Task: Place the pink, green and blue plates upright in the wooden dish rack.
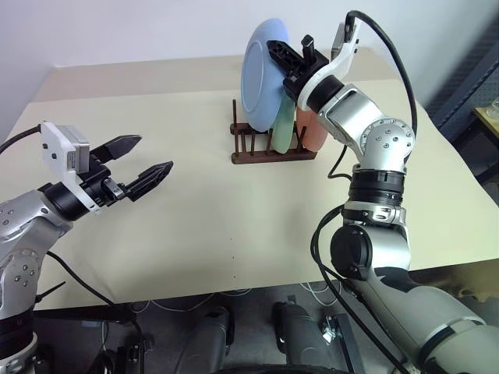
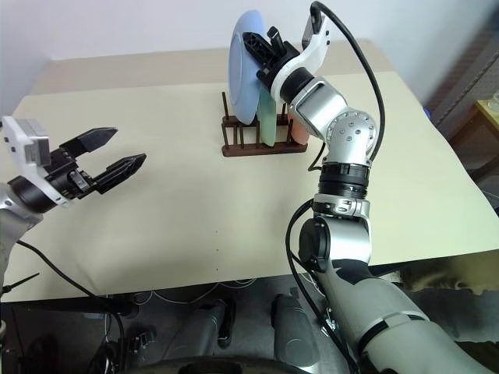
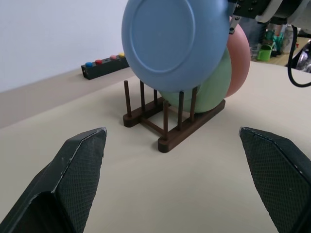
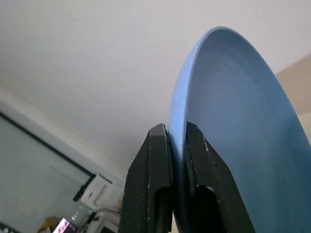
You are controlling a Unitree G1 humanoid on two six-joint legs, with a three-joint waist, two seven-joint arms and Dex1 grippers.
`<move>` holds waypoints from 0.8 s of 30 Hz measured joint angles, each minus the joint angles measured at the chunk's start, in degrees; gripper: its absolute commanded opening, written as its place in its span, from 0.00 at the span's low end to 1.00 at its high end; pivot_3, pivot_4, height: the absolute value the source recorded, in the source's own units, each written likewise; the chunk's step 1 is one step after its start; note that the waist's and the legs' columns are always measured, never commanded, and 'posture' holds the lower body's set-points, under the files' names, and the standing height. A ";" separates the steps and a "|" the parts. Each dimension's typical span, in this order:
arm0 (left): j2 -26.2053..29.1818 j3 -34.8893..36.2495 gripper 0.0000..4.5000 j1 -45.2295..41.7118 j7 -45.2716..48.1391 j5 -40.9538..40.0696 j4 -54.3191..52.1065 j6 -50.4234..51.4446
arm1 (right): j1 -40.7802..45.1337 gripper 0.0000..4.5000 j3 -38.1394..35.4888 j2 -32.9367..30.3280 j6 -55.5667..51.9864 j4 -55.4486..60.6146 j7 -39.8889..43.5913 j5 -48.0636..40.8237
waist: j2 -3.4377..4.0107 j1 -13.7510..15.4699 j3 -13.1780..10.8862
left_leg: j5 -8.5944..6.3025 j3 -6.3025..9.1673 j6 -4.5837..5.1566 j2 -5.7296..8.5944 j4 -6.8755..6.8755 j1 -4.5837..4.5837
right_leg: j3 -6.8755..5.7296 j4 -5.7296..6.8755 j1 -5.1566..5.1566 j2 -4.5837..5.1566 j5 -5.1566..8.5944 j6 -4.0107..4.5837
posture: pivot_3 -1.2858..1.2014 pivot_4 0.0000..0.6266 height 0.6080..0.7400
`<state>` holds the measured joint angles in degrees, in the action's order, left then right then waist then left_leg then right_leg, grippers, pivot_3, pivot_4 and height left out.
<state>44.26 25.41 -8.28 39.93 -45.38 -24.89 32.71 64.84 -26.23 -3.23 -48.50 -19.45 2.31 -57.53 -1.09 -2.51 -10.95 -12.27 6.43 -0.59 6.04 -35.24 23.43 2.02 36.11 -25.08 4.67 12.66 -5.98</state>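
Right gripper [image 1: 290,56] clamped on the upper rim of the blue plate [image 1: 263,75], one black finger on each face, as seen in the right wrist view. Plate held on edge, nearly upright, hanging above the wooden dish rack [image 1: 271,148], over its left part. Lower rim of the blue plate down among the peg tops, as far as can be judged; whether it already rests on the base rails cannot be told.

Long line of the rack running left to right across the table [image 1: 195,218]; flat faces of the plate turned roughly across this line, so the plate edge seems to point down into a gap between pegs. From the gripper, the free slot lies straight below. Probably the coming move depends on this: rim aligned with the gap, then lowering and releasing.

In the rack, just right of the blue plate, the green plate [image 1: 282,128] standing upright, and right of it the pink plate [image 1: 312,128], also upright. Blue plate very close to the green one, maybe touching.

Left gripper [image 1: 142,165] spread wide and empty, well to the left of the rack, pointing toward it. Right arm clearly the nearer one.

Behind the rack, in the left wrist view, a small black box with coloured buttons [image 3: 103,64].
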 measured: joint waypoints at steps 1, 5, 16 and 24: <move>-0.04 -0.03 1.00 0.01 0.00 0.00 0.00 -0.04 | 0.11 0.00 -0.07 -0.02 -0.02 -0.17 -0.20 -0.11 | 0.00 -0.04 0.00 | 0.00 0.00 0.00 0.00 0.00 0.00 | 0.00 0.00 0.00 0.00 0.00 0.00 | 0.52 0.24 1.00; -0.33 -0.06 1.00 0.48 0.05 -0.03 -0.01 -0.51 | 0.88 0.00 -0.75 -0.06 -0.26 -1.80 -0.55 -0.87 | 0.00 -0.02 0.00 | 0.00 0.00 0.00 -0.01 0.00 0.00 | 0.00 0.00 0.00 0.00 0.00 0.00 | 0.52 0.24 1.00; -0.88 -0.11 1.00 0.84 -0.13 -0.06 -0.03 -0.58 | 3.32 0.00 -1.10 -0.94 -1.01 -5.00 -0.55 -1.31 | 0.00 -0.02 0.00 | 0.00 -0.01 0.01 -0.01 0.01 0.00 | 0.00 0.00 0.00 0.00 0.00 0.00 | 0.52 0.24 1.00; -1.21 -0.20 1.00 0.04 -0.37 0.18 -0.03 -0.75 | 4.58 0.00 -1.27 -1.42 -2.46 -5.06 -1.42 -1.97 | 0.01 -0.05 0.00 | 0.00 -0.01 0.00 -0.01 0.01 0.00 | 0.00 0.00 -0.01 0.00 0.00 0.00 | 0.52 0.24 1.00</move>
<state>43.05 25.21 -8.24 39.56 -45.20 -24.92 31.96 69.41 -27.50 -4.65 -50.96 -24.51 0.88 -59.51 -1.09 -2.56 -10.96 -12.27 6.43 -0.59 6.03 -35.23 23.43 2.03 36.11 -25.09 4.67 12.66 -5.98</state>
